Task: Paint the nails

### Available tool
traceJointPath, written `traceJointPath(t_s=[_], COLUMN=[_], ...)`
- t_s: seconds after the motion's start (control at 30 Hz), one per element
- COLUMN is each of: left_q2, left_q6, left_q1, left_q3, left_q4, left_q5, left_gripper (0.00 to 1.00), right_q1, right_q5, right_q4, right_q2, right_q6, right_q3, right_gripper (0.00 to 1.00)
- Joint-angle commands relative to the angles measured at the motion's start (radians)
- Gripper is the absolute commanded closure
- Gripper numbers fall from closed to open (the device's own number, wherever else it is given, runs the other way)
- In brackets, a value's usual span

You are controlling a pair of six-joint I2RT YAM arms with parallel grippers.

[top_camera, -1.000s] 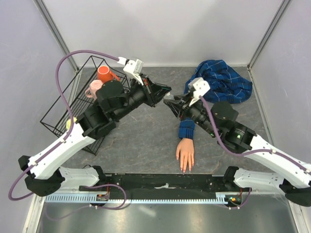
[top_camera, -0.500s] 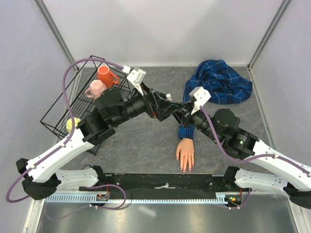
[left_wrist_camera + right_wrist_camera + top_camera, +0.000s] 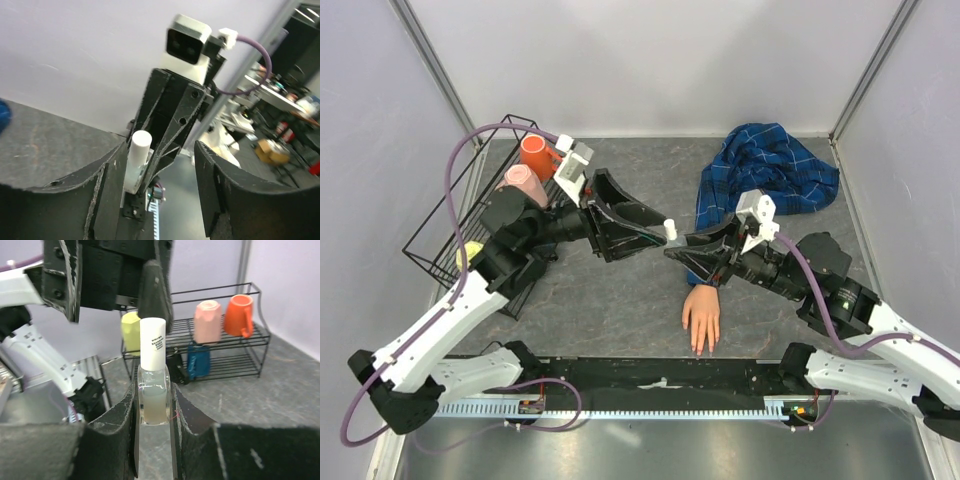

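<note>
The pale mannequin hand (image 3: 701, 315) lies palm down near the table's front edge, and its nails (image 3: 700, 347) are tiny at the fingertips. Its blue plaid sleeve (image 3: 770, 170) trails to the back right. My right gripper (image 3: 686, 246) (image 3: 152, 402) is shut on a small clear bottle (image 3: 152, 400) with a white cap (image 3: 152, 342) (image 3: 670, 228), held in the air behind the hand. My left gripper (image 3: 660, 236) (image 3: 160, 150) is open, and its jaws straddle the cap (image 3: 140, 145). The cap sits close against one left finger (image 3: 107, 195), with a wide gap to the other.
A black wire rack (image 3: 450, 215) (image 3: 220, 367) stands at the left with an orange mug (image 3: 535, 152) (image 3: 240, 315), a pink mug (image 3: 523, 182) (image 3: 207, 320) and a yellow cup (image 3: 131, 330). Both arms meet over the table's middle.
My left gripper has opened and come round the bottle's cap. My right arm has moved toward the table's front and turned the bottle toward the left gripper.
</note>
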Motion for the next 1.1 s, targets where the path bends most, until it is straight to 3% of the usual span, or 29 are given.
traceJointPath(t_s=[0.0,0.2,0.23,0.3,0.33,0.4,0.5,0.6,0.63,0.7,0.73,0.83,1.0,1.07], left_q2=[0.047,0.082,0.087,0.088,0.087,0.084,0.072,0.053,0.055,0.064,0.071,0.094,0.127,0.128], left_q6=[-0.088,-0.157,-0.157,-0.154,-0.142,-0.128,-0.066,0.051,0.063,0.086,0.093,0.126,0.123,0.129], left_q1=[0.007,0.007,0.007,0.008,0.007,0.007,0.007,-0.007,-0.031,-0.065,-0.118,-0.215,-0.225,-0.225], left_q3=[-0.023,-0.037,-0.035,-0.034,-0.032,-0.029,-0.008,0.047,0.094,0.141,0.179,0.211,0.23,0.235], left_q4=[0.198,0.367,0.376,0.37,0.35,0.321,0.199,-0.059,-0.146,-0.321,-0.358,-0.392,-0.368,-0.352], left_q5=[0.202,0.275,0.284,0.285,0.279,0.265,0.2,-0.021,-0.197,-0.36,-0.524,-0.751,-0.756,-0.71], left_gripper=[0.36,0.48,0.55,0.6,0.73,0.83,0.98,0.98,0.98,0.98,0.98,0.98,0.98,0.94], right_q1=[-0.009,-0.02,-0.023,-0.031,-0.032,-0.042,-0.045,-0.042,-0.034,0.009,0.026,0.053,0.052,0.052], right_q5=[-0.117,-0.16,-0.166,-0.168,-0.168,-0.157,-0.092,0.031,0.08,0.254,0.324,0.456,0.461,0.43], right_q4=[0.052,0.057,0.083,0.092,0.094,0.094,0.079,-0.013,-0.038,-0.058,-0.058,-0.063,-0.041,-0.04], right_q2=[0.009,0.008,0.009,0.009,0.009,0.015,0.035,0.109,0.13,0.179,0.193,0.258,0.275,0.259], right_q6=[0.074,0.101,0.104,0.108,0.108,0.105,0.087,0.021,0.004,-0.063,-0.082,-0.125,-0.129,-0.12], right_q3=[0.025,0.022,0.02,0.016,0.016,0.017,0.031,0.103,0.123,0.152,0.16,0.193,0.19,0.186], right_gripper=[1.0,1.0,1.0,1.0,1.0,1.0,1.0,1.0,1.0,1.0,1.0,1.0,1.0,1.0])
